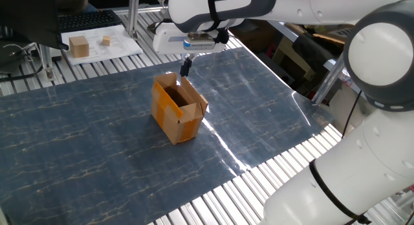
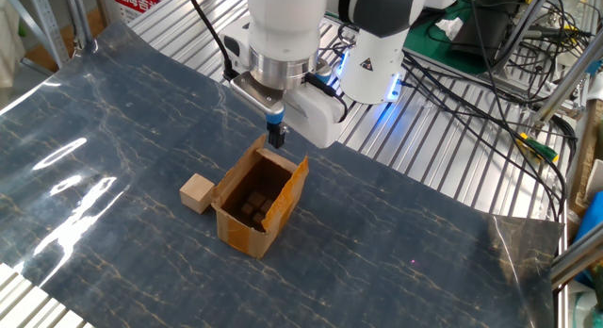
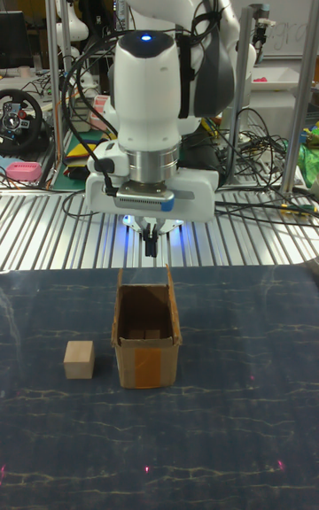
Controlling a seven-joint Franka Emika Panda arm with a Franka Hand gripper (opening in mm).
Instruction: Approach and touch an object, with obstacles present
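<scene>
The object, a small brown cardboard box [image 1: 176, 111] [image 2: 256, 202] [image 3: 145, 335] with open top flaps and orange-tan tape on its sides, stands upright on the blue mat. My gripper [image 1: 185, 66] [image 2: 276, 137] [image 3: 152, 244] hangs just above the box's far flap, its dark fingers pressed together with nothing between them. A narrow gap shows between the fingertips and the flap edge in the tall fixed view. Dark small blocks lie inside the box.
A small wooden cube [image 2: 197, 192] [image 3: 79, 359] sits on the mat right beside the box. Two more cubes [image 1: 79, 46] rest on white paper at the far table corner. The blue marbled mat [image 1: 97, 160] covers a slatted metal table. Cables and equipment crowd the far side [image 2: 490, 45].
</scene>
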